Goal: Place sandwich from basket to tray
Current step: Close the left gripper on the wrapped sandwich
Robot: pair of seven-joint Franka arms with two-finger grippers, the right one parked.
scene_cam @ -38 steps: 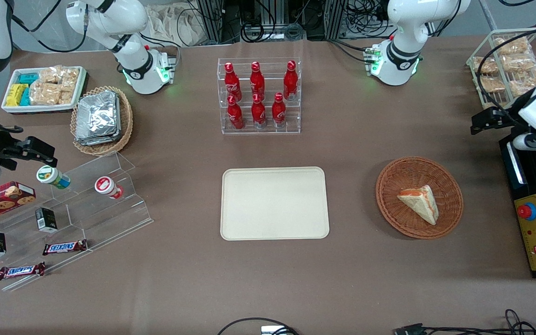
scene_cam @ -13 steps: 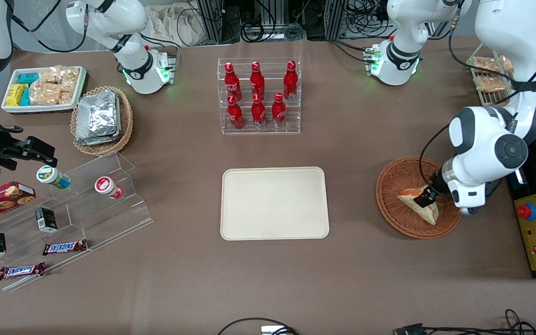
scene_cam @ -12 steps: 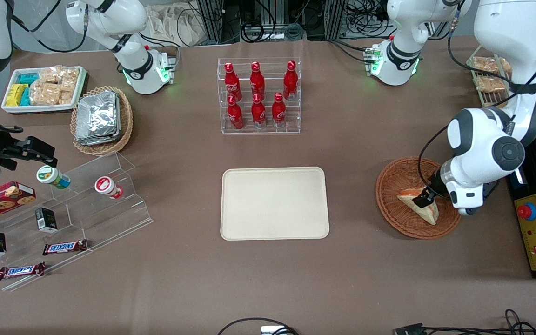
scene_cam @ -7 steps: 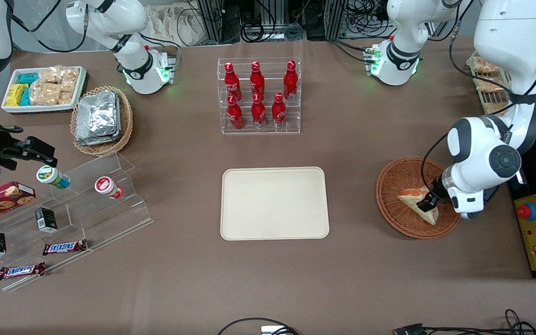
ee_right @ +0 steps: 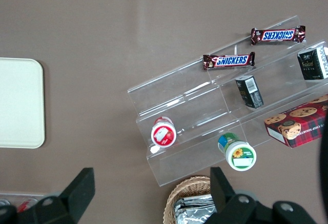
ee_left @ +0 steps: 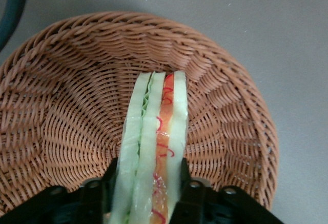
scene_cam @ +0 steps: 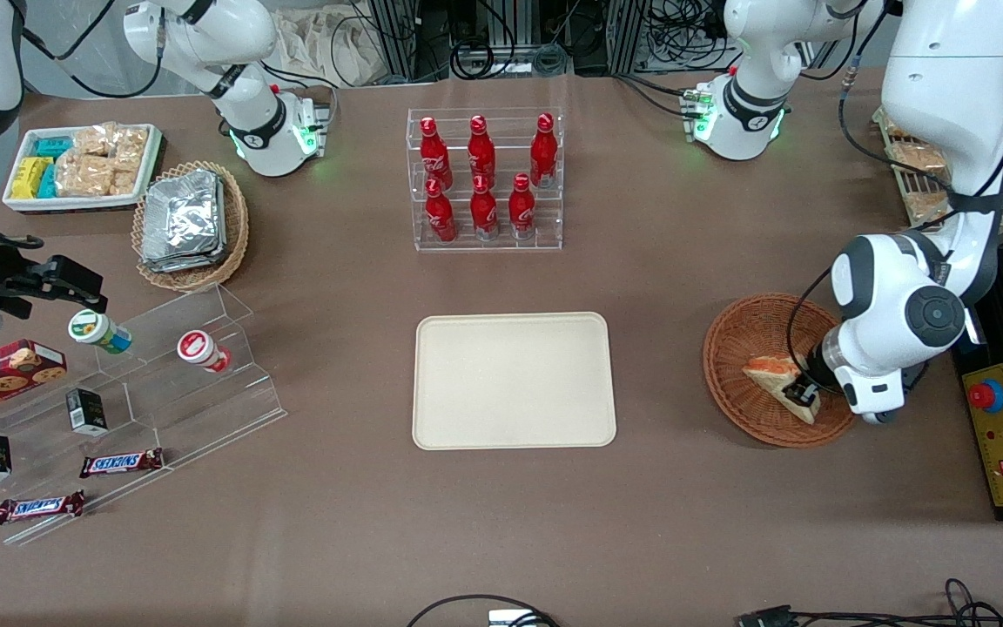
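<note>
A brown desk point(scene_cam: 658, 505) seen from the front. Toward the working arm's end sits a round reddish-brown wicker basket point(scene_cam: 732, 383) with a triangular sandwich point(scene_cam: 767, 373) lying inside it. The left arm's gripper point(scene_cam: 804, 390) is down in the basket at the sandwich, its white wrist covering part of the basket's rim. From this view only a small dark fingertip shows against the bread.

The left wrist view fills in the grip: 2 black fingers point(ee_left: 190, 198) stand one on each side of the sandwich point(ee_left: 154, 147), pressed against its outer bread slices, so the fingers are closed on the wedge. This view also shows the sandwich edge-on, with green filling, then orange-red filling, between pale bread layers, and the basket's woven wall point(ee_left: 66, 80) curving around it.

A cream rectangular tray point(scene_cam: 514, 380) lies flat at the middle of the desk, well apart from the basket, with nothing on it. The right wrist view catches only 1 rounded end of the tray point(ee_right: 20, 103).

Farther from the front camera than the tray stands a clear rack of 6 red bottles point(scene_cam: 484, 178)
</note>
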